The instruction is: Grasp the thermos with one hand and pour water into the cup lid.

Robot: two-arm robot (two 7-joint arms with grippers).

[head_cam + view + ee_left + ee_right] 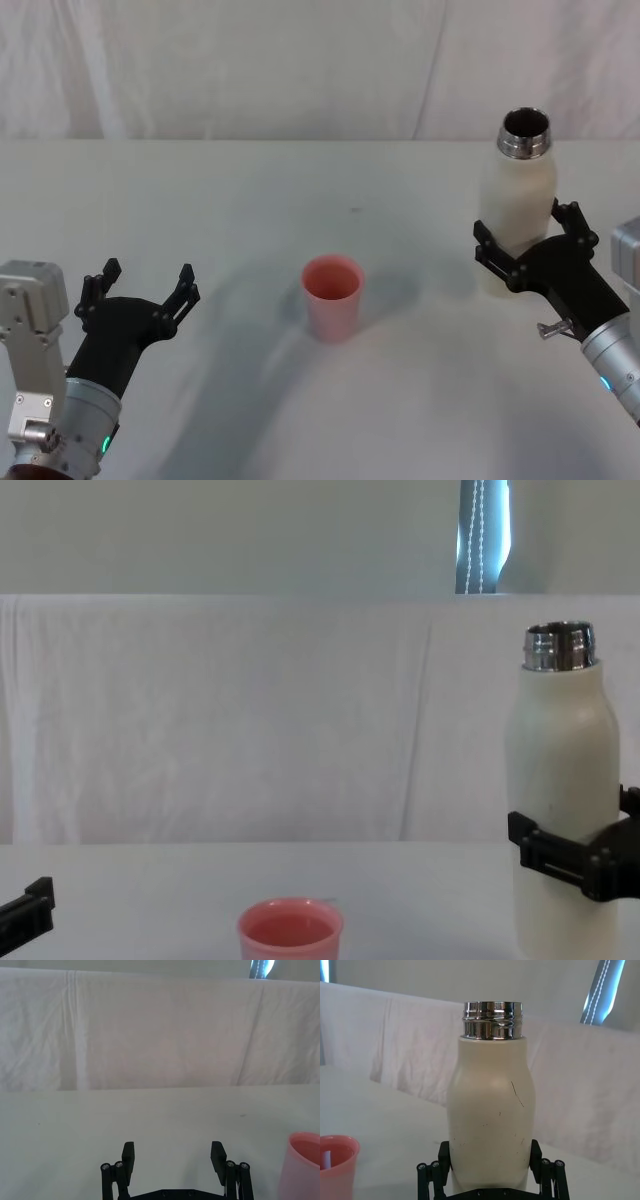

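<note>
Head view: I am seeing my right gripper point(525, 243) with its fingers closing around the upright thermos point(515, 195) on the table point(250, 190). Pouring is still waiting. Pink cup lid point(332, 297) is standing centre, well apart. Left gripper point(140, 292) is idling, fingers wide.

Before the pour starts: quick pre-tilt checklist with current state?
1. Right hand around the thermos body, a finger on each side: ok.
2. Grip fully tight on the thermos: cannot tell.
3. Thermos upright, steel neck uncapped: ok.
4. Cup lid upright on the table, mouth open: ok.
5. Neck over the cup lid: not ok, the cup lid stands apart, toward the robot's left.
6. Left hand open, parked away from the cup lid: ok.
</note>
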